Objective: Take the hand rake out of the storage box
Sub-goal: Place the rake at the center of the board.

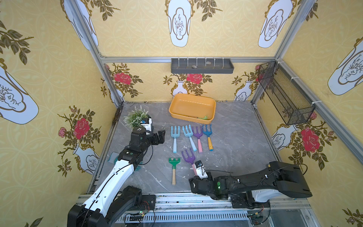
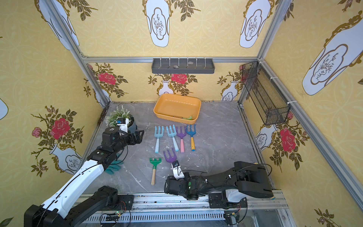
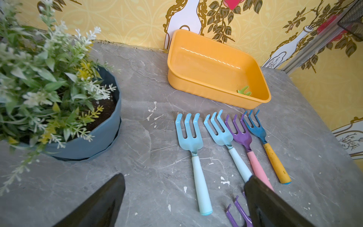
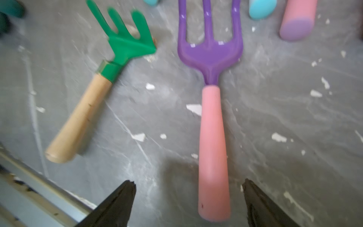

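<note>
The orange-yellow storage box [image 1: 176, 97] [image 2: 163, 98] [image 3: 206, 64] stands at the back of the table. A hand rake lies inside along its near wall, and only its light green tines [image 1: 204, 118] [image 2: 189, 118] [image 3: 244, 91] show clearly. My left gripper [image 3: 184, 178] [image 1: 162, 135] hangs open over bare table, between the plant pot and a row of rakes. My right gripper [image 4: 188, 184] is open low at the table's front. The pink handle of a purple rake [image 4: 211, 59] [image 1: 189, 157] lies on the table between its fingers, and neither finger touches it.
Several rakes [image 1: 174, 137] lie in a row in front of the box. A green rake with a wooden handle [image 1: 174, 167] [image 4: 125, 45] lies left of the purple one. A potted plant [image 1: 137, 119] stands back left, with a teal glove [image 2: 114, 167] under the left arm. A wire basket [image 1: 284, 94] and a grey tray [image 1: 202, 65] hang on the walls.
</note>
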`<state>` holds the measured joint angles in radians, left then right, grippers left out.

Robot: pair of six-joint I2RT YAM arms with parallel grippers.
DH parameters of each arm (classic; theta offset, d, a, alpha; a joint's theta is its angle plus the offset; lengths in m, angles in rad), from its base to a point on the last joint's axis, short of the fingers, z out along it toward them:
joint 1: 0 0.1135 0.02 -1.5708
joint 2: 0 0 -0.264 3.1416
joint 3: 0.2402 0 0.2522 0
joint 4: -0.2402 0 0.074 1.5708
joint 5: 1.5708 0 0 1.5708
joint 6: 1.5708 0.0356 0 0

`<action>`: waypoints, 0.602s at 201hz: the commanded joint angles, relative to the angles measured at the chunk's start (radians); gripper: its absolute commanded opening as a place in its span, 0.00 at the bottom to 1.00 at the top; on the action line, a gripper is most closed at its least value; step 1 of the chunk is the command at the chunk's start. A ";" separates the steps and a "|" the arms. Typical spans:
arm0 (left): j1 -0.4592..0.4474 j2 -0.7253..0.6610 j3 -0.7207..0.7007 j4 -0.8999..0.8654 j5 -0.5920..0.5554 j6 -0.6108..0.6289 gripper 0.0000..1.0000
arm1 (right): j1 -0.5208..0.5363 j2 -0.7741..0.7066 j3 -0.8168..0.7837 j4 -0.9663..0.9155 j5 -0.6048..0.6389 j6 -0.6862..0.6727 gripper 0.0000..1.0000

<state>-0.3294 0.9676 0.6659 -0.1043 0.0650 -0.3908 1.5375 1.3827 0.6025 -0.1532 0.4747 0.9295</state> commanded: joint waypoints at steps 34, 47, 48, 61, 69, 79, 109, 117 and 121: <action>-0.382 0.066 0.000 -0.080 -0.281 -0.255 1.00 | -0.485 -0.029 0.075 0.170 -0.419 -0.392 0.90; -0.408 0.048 -0.033 -0.081 -0.307 -0.290 1.00 | -0.532 0.065 0.141 0.150 -0.453 -0.425 0.83; -0.409 0.047 -0.037 -0.081 -0.311 -0.302 1.00 | -0.535 0.074 0.143 0.149 -0.454 -0.427 0.82; -0.418 0.012 -0.067 -0.103 -0.336 -0.346 1.00 | -0.568 0.158 0.192 0.144 -0.452 -0.431 0.75; -0.419 -0.011 -0.081 -0.123 -0.346 -0.363 1.00 | -0.582 0.195 0.210 0.159 -0.466 -0.438 0.74; -0.423 -0.039 -0.094 -0.141 -0.349 -0.374 0.99 | -0.598 0.230 0.229 0.162 -0.457 -0.434 0.70; -0.428 -0.093 -0.129 -0.173 -0.362 -0.394 0.99 | -0.618 0.297 0.269 0.165 -0.470 -0.445 0.66; -0.428 -0.098 -0.132 -0.178 -0.363 -0.396 0.99 | -0.617 0.305 0.275 0.164 -0.477 -0.448 0.65; -0.428 -0.098 -0.132 -0.179 -0.362 -0.396 0.99 | -0.615 0.307 0.274 0.171 -0.486 -0.450 0.65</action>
<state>-0.7574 0.8829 0.5476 -0.2546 -0.2687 -0.7498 0.9222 1.6672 0.8608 -0.0212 0.0315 0.5095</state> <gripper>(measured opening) 0.990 0.659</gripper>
